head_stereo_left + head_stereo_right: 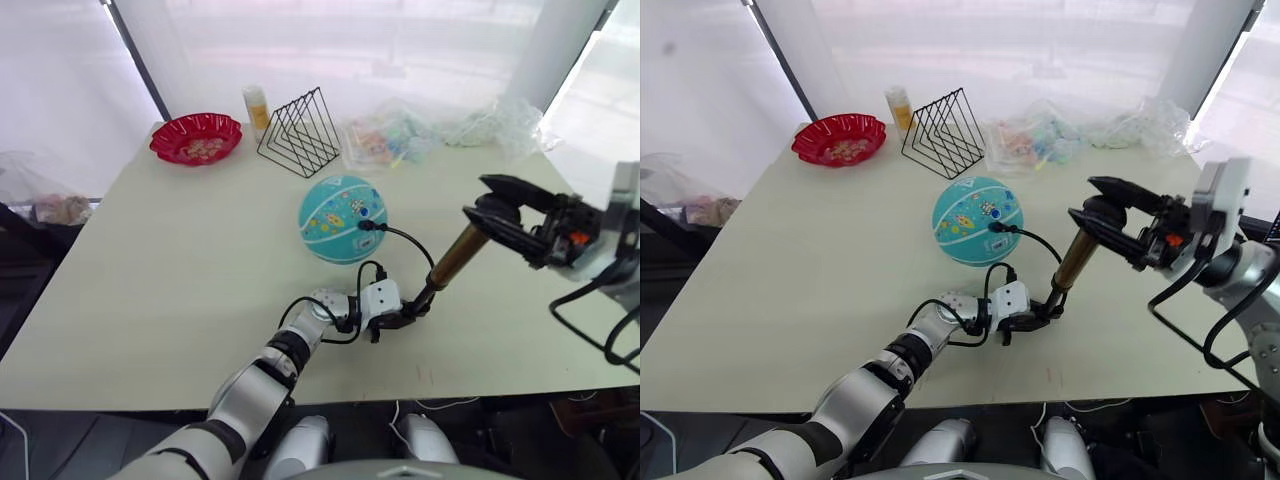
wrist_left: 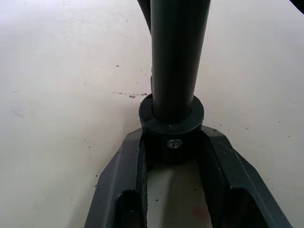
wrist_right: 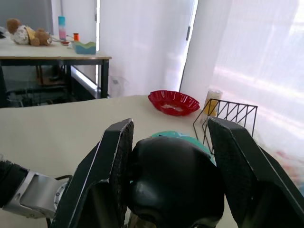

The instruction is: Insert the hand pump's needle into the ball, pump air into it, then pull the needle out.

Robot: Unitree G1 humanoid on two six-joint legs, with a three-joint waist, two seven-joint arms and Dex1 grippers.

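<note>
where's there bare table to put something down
The wide stretch left of the ball, below the red bowl, is bare. Crowded: the far edge with the wire rack and plastic bags, and around the hand pump.

On my table (image 1: 150,300) I count one ball (image 1: 342,218), one hand pump (image 1: 450,262), one red bowl (image 1: 196,138), one black wire rack (image 1: 300,132), one yellowish bottle (image 1: 257,108) and some clear plastic bags (image 1: 440,130).

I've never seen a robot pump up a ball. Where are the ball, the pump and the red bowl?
ball (image 1: 340,218): left eye view, its teal front.
hand pump (image 1: 459,254): left eye view, its brass cylinder.
red bowl (image 1: 196,137): left eye view, its rim.
</note>
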